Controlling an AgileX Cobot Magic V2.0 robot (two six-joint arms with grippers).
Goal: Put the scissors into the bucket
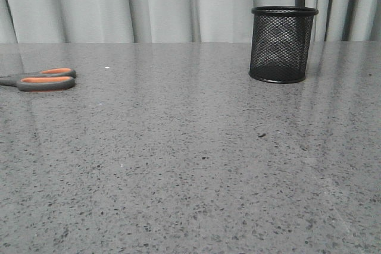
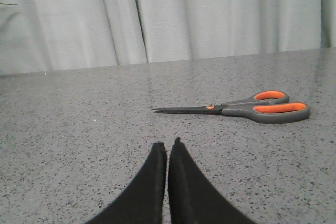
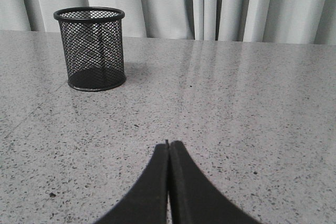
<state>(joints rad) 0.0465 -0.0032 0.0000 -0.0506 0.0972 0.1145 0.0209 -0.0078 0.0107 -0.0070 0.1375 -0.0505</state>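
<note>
2 end effectors pressed closed, empty | scissors flat on table, far left | bucket upright, far right

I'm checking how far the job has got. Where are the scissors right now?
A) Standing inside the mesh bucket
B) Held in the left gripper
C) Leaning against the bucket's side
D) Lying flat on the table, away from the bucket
D: the scissors lie flat on the table at far left, well apart from the bucket, and the left gripper is shut on nothing.
</note>
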